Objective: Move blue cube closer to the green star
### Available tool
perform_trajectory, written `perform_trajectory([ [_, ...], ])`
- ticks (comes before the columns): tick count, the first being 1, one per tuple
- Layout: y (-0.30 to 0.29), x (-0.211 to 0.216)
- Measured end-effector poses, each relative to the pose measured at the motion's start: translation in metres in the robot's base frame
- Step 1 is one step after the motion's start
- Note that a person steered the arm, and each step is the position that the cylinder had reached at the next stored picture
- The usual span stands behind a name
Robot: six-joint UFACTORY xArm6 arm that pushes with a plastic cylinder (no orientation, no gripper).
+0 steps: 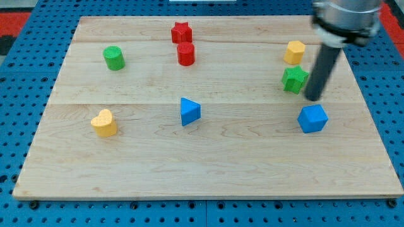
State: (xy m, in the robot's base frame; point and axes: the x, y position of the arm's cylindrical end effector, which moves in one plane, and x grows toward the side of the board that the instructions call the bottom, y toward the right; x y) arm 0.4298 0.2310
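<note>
The blue cube (312, 118) sits on the wooden tabletop (208, 164) toward the view's right, turned so one corner points to the view's top; it has no clear long axis. The green star (295, 79) lies just above it and slightly to the view's left, the two near but apart. My tip (312, 99) is moving fast between them, just right of the star and just above the cube, close to both; whether it touches either I cannot tell. The end effector is a plain dark rod with nothing to open and nothing held. A yellow hexagonal block (294, 52) stands above the star. Further left are a red star (181, 32) with a red cylinder (185, 54) beside it, a green cylinder (113, 58), a blue triangular block (189, 111) and a yellow heart-shaped block (104, 123).
</note>
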Motion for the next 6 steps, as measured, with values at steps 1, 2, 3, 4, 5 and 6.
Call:
perform_trajectory([
  [1,0.057,0.011],
  [2,0.021,0.086],
  [3,-0.029,0.101],
  [4,-0.036,0.053],
  [5,-0.042,0.07],
  [6,-0.067,0.118],
])
